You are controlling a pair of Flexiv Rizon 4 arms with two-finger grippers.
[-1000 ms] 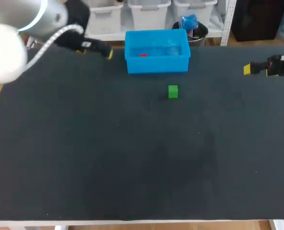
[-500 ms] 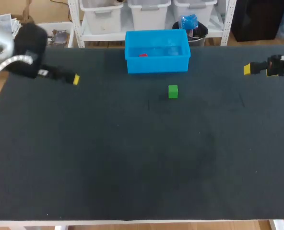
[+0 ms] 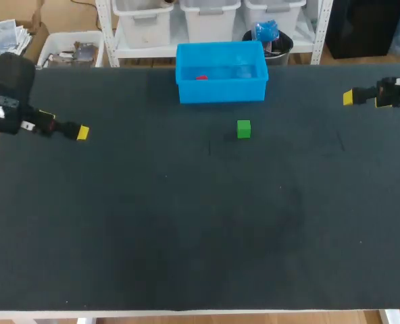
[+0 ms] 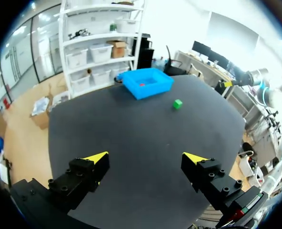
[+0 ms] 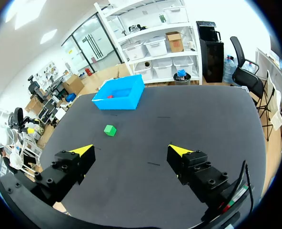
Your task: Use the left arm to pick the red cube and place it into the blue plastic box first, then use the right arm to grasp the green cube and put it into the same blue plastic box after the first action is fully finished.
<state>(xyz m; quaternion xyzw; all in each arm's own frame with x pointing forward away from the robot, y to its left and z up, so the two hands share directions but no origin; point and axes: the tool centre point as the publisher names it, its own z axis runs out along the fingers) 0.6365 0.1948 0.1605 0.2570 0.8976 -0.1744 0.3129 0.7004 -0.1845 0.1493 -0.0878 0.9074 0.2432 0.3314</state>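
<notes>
The red cube [image 3: 201,77] lies inside the blue plastic box [image 3: 221,88] at the table's far middle; it shows there too in the left wrist view [image 4: 141,84] and the right wrist view [image 5: 109,96]. The green cube [image 3: 244,129] sits on the black mat just in front of the box, also seen as the green cube [image 4: 177,103] and the green cube [image 5: 110,130]. My left gripper [image 3: 82,132] hangs open and empty at the far left, well away from the box [image 4: 147,82]. My right gripper [image 3: 348,98] is open and empty at the far right.
The black mat [image 3: 200,223] covers the whole table. Apart from the box [image 5: 119,94] and the green cube, nothing else stands on it.
My left arm has swung away from beside the box to the table's left edge, gripper open and empty. The right arm, the box and both cubes have not moved.
</notes>
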